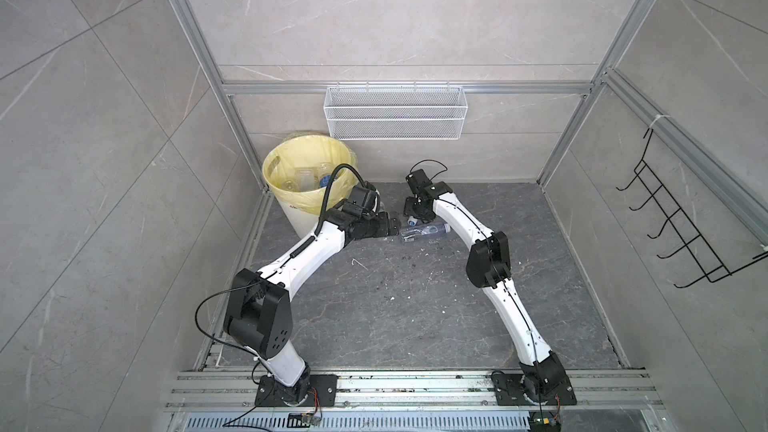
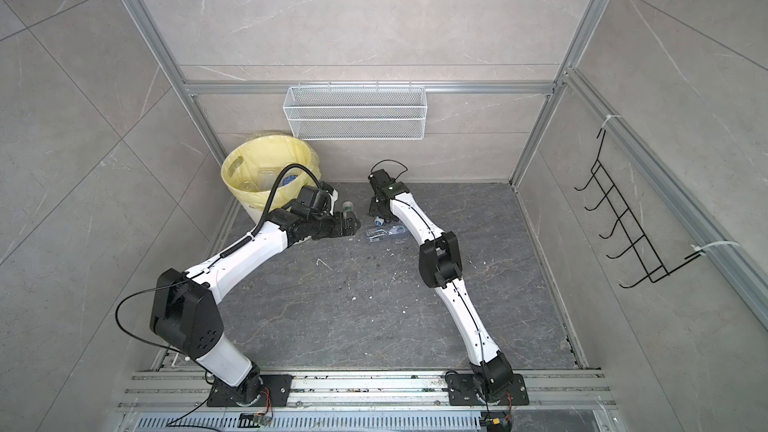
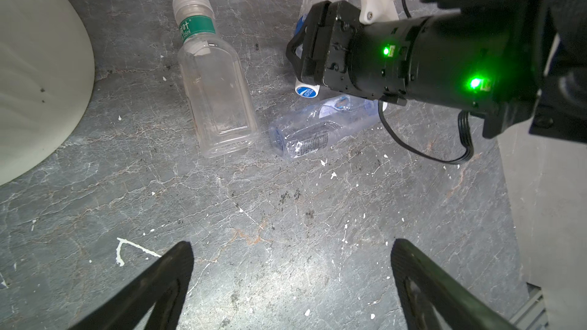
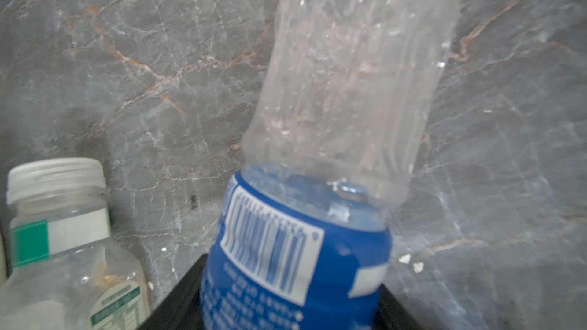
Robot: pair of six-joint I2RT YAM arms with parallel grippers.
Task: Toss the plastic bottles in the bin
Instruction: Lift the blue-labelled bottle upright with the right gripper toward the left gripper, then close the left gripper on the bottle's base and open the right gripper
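Step in hand: pickup, judged from the right gripper (image 4: 292, 296) low over the dark marbled floor (image 3: 286, 217) with a bottle between its jaws.
Right gripper: its black fingers (image 4: 181, 296) sit against both sides of the clear ribbed plastic bottle with a blue label (image 4: 333, 115). It is clamped on it as far as the wrist view shows, and the bottle is not yet lifted.
Left gripper (image 3: 292, 280): jaws wide apart, holding nothing, above bare floor.
Held bottle: lying on the floor, its body running out past the right fingertips.
Neighbours: a clear square-sided plastic bottle with a green neck band and white cap (image 3: 216, 96) lies just beside the right gripper's jaw. A crushed blue-tinted clear plastic bottle (image 3: 317, 131) lies ahead of the left fingertips.
Bin: the round cream-white plastic bucket lined with a yellow bag (image 1: 291, 211) stands on the far side of the left gripper from the right gripper. Several bottles in the bag (image 1: 307, 180) show through its mouth.
Progress: three bottles can be seen on the floor, so probably late.
Next move calls for: a straight lift clear of the green-banded neighbour, then a high carry over the left arm to the bin's rim before release.
Risk: the thin wall may buckle and slip in the grip.
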